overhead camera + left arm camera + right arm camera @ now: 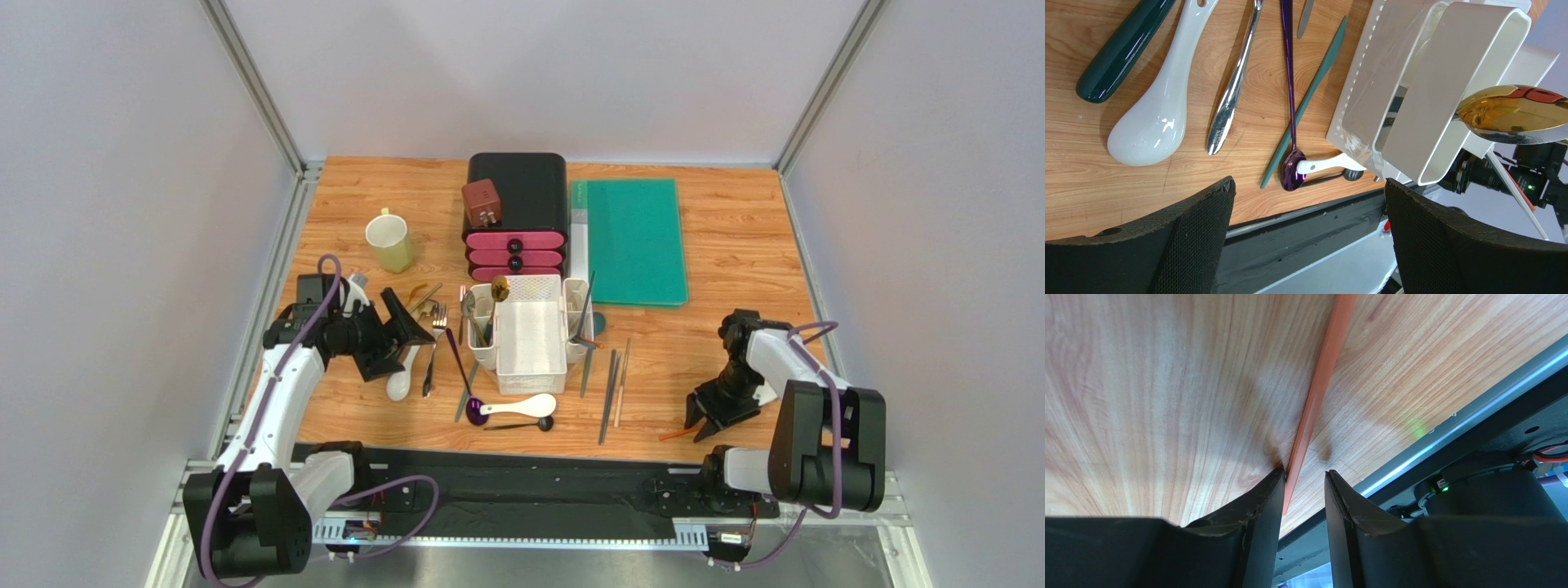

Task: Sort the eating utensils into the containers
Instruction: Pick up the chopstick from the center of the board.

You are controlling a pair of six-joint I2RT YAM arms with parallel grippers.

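Observation:
My right gripper (pixel 709 417) (pixel 1304 473) is down on the table near the front edge, astride an orange chopstick (pixel 1318 398) (pixel 678 433). The stick lies against one finger, and a gap shows at the other. My left gripper (pixel 393 331) (pixel 1309 184) hangs wide open and empty, left of the white caddy (pixel 530 368) (pixel 1444 92). A gold spoon (pixel 1514 113) stands in a side bin. On the wood lie a purple spoon (pixel 1292 170), two white ceramic spoons (pixel 521 406) (pixel 1149 128), a black spoon (pixel 521 424), a fork (pixel 432 355) and dark chopsticks (pixel 608 395).
At the back are a pale yellow mug (pixel 391 241), a black-and-pink drawer box (pixel 516 214) with a small brown block (pixel 482 202) on it, and a green mat (pixel 632 239). A black rail (pixel 528 478) runs along the near table edge.

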